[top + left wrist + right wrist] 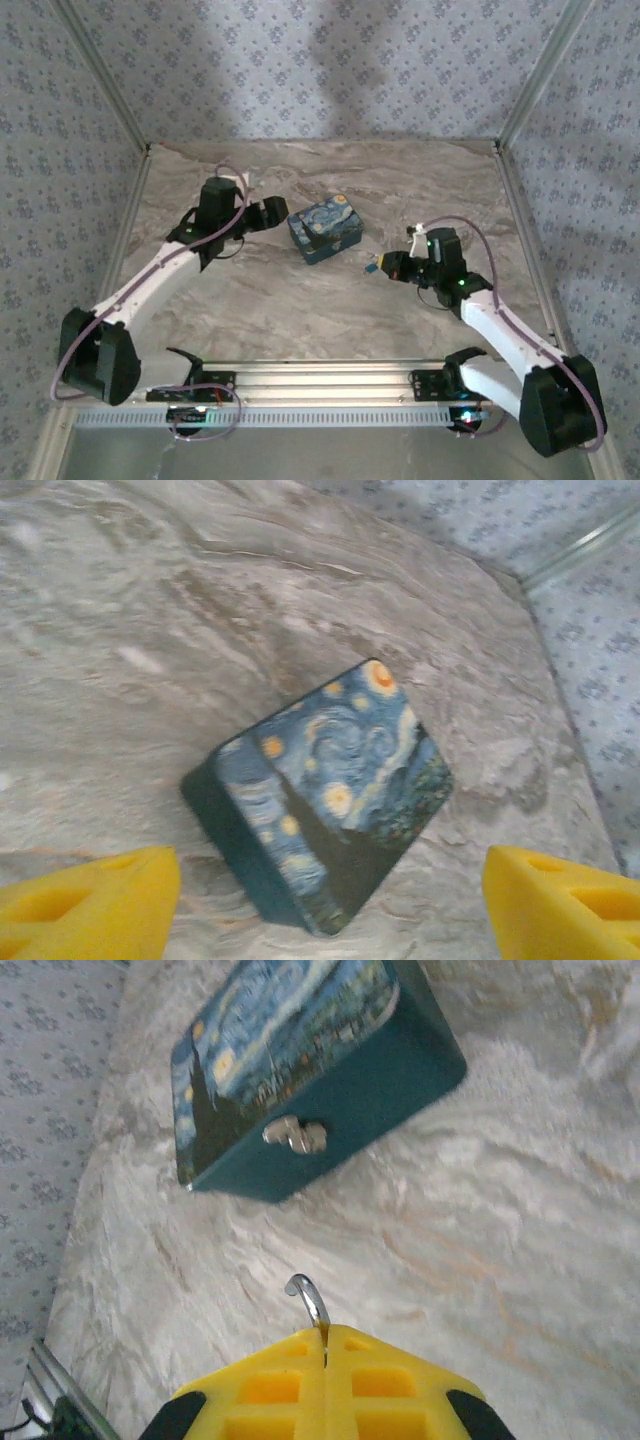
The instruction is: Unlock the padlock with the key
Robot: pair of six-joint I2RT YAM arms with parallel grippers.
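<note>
As I judge it, the step in hand is to carry the opened padlock [370,268] away from the box and set it down on the table. The right gripper [325,1338] has its two yellow fingers pressed together at the bottom centre of the right wrist view. A thin hooked piece of metal, which I take for the shackle [308,1298], comes out of the slit between them, just above the tips. The body of the lock is out of sight there. In the top view it is a tiny blue spot right at the tips of this gripper, a little right of the centre of the frame.

To do this step well, the grip should be firm enough that the lock does not turn between the pads. I cannot tell which side the keyhole is on. I also cannot make out the key with certainty.

The left gripper [325,885] is spread wide, with one yellow finger in each lower corner of the left wrist view, and it holds nothing. Between the fingers, in the middle of the frame, lies the starry box [330,800] on the marble table [120,630], apart from both fingers. In the right wrist view this box is in the upper part, and its small metal latch [296,1135] is well apart from the shackle.
</note>
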